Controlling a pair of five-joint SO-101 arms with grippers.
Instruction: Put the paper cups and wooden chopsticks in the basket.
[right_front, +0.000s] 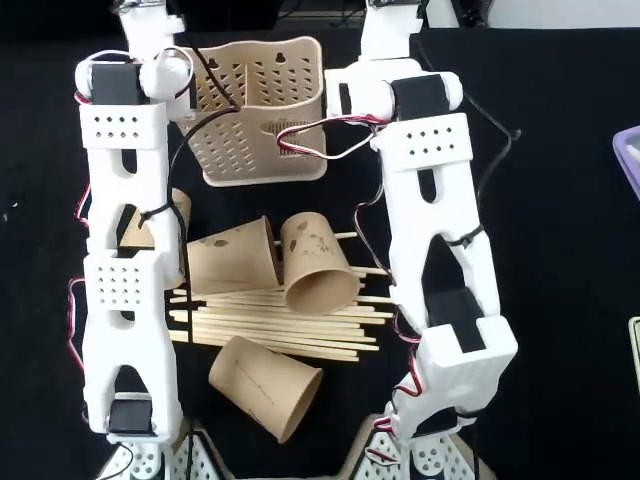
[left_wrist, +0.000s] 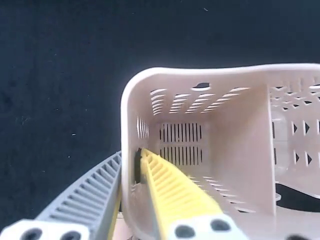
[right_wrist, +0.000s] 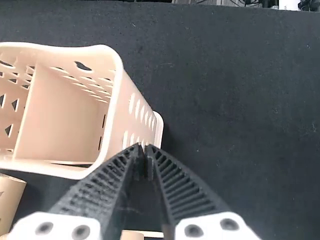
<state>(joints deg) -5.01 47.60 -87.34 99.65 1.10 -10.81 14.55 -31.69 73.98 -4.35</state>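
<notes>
**Tight squeeze in the middle, room out on the right**

Closest to the bases, the first cup (right_front: 265, 385) lies on its side between the left arm (right_front: 125, 300) and the right arm (right_front: 440, 250).

Just past it is the chopstick pile (right_front: 280, 322). The pale wooden sticks lie crosswise and overlap too much to count.

A second cup (right_front: 232, 258) and third cup (right_front: 318, 262) are tipped over on the pile's far edge, touching each other. A fourth cup (right_front: 178, 212) peeks out from under the left arm. That makes four, all plain brown paper.

Farthest back, the cream perforated basket (right_front: 262, 110) stands upright. The left gripper (left_wrist: 131, 159) is pinched over its wall, with the yellow finger inside and the grey one outside. The right gripper (right_wrist: 145, 152) is closed tight on nothing, just beside the basket's outer corner.

The black table (right_front: 560, 230) is open right of the right arm, out to a purple container (right_front: 628, 150) at the edge.
</notes>
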